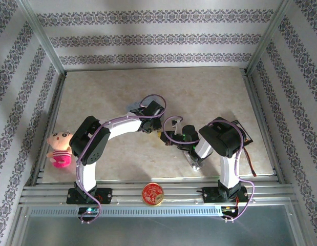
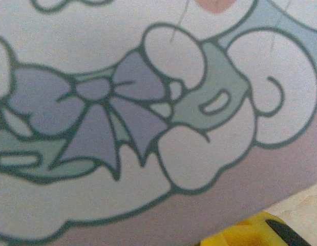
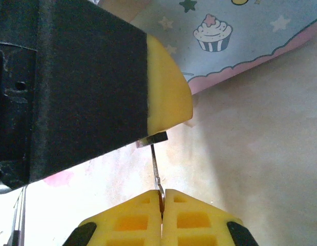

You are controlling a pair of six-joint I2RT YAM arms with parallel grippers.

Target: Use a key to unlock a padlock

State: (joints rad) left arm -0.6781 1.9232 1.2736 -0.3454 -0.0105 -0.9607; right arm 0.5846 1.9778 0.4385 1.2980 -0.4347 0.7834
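The key [image 3: 155, 166] is a thin grey sliver standing up out of my right gripper [image 3: 162, 193], whose yellow fingers are shut on its lower end. Its tip meets the padlock [image 3: 153, 138], a tiny dark metal piece that peeks out under the yellow finger [image 3: 166, 97] of my left gripper. That gripper's black body is at the upper left of the right wrist view and appears shut on the padlock. From above, the two grippers meet at mid-table, left gripper [image 1: 157, 131] and right gripper [image 1: 166, 137].
A pale blue tin with cartoon print [image 3: 225, 36] lies just behind the grippers, and its lid [image 2: 148, 102] is close under the left wrist camera. A pink plush doll [image 1: 60, 148] sits at the left edge. A red-and-gold round tin [image 1: 153, 193] rests on the front rail. A silvery block [image 1: 195, 161] lies by the right arm.
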